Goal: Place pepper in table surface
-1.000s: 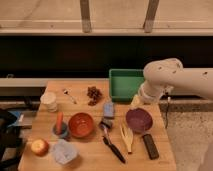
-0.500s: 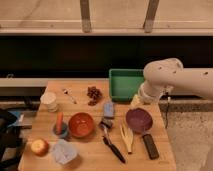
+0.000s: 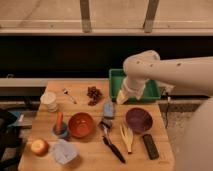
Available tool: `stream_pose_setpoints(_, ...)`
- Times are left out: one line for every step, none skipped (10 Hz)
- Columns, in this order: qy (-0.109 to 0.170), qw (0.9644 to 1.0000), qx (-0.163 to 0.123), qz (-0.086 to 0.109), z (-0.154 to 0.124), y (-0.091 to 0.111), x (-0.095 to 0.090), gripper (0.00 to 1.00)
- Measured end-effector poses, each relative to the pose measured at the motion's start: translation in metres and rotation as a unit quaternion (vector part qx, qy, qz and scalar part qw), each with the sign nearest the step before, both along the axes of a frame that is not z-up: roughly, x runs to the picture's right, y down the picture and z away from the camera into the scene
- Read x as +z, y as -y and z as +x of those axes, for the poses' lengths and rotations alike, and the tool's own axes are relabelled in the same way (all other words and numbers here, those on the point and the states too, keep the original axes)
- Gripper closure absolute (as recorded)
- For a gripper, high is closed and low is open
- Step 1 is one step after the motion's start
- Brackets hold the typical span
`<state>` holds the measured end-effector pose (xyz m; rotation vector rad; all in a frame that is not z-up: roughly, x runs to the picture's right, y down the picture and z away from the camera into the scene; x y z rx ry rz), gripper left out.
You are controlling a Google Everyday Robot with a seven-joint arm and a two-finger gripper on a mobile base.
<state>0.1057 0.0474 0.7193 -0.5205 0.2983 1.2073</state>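
Camera view: we are looking down at the table surface [image 3: 91, 158], a light tan wooden top with many small things lying on it.
Pepper, look: we are seeing a slender, tapering, red-orange pepper [image 3: 59, 121], much thinner than any bowl beside it.
Pepper, place: it is standing nearly upright in a small blue cup [image 3: 61, 132] at about 8 o'clock on the table, its upper end rising above the rim. It is not touching the wood.
Pepper, neighbours: an orange-red bowl [image 3: 81, 125] is sitting just beside the cup at 3 o'clock, and an apple [image 3: 39, 147] is lying near it at 7 o'clock.
Gripper: the gripper [image 3: 122, 98] is hanging at about 1 o'clock on the table, by the near left corner of the green bin [image 3: 151, 92]. It is well apart from the pepper, which is lying toward 8 o'clock from it.
Fingers: we are taking them as spread wide, and they are gripping nothing.
Count, task things: we are counting one pepper and one table surface.
Count, bowls: we are counting two, the orange-red bowl and a purple bowl [image 3: 138, 120] at 4 o'clock on the table.
Count, others: we are counting one blue cup, one apple, one green bin, one white cup [image 3: 48, 100] and one clear container [image 3: 65, 151].
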Motion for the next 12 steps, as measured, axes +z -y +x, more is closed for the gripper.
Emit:
stream_pose_setpoints(0.013, 0.9997, -0.021, -0.005, -0.026, 0.003, 0.005, 0.33)
stream_pose_setpoints(0.024, 0.9989, -0.038, -0.009, -0.046, 0.005, 0.008, 0.33)
stream_pose_setpoints(0.043, 0.9967, -0.067, -0.015, -0.077, 0.004, 0.011, 0.33)
stream_pose_setpoints(0.062, 0.9937, -0.09, -0.022, -0.107, 0.002, 0.014, 0.33)
stream_pose_setpoints(0.081, 0.9902, -0.111, -0.028, -0.135, 0.0, 0.016, 0.33)
stream_pose_setpoints(0.096, 0.9869, -0.126, -0.033, -0.157, -0.002, 0.016, 0.33)
stream_pose_setpoints(0.118, 0.9815, -0.146, -0.039, -0.187, -0.006, 0.015, 0.33)
stream_pose_setpoints(0.141, 0.975, -0.166, -0.042, -0.219, -0.013, 0.009, 0.33)
stream_pose_setpoints(0.144, 0.9742, -0.168, -0.044, -0.222, -0.014, 0.009, 0.33)
stream_pose_setpoints(0.141, 0.9746, -0.169, -0.042, -0.218, -0.013, 0.009, 0.33)
stream_pose_setpoints(0.141, 0.9744, -0.17, -0.043, -0.219, -0.014, 0.009, 0.33)
stream_pose_setpoints(0.141, 0.9741, -0.171, -0.044, -0.22, -0.014, 0.009, 0.33)
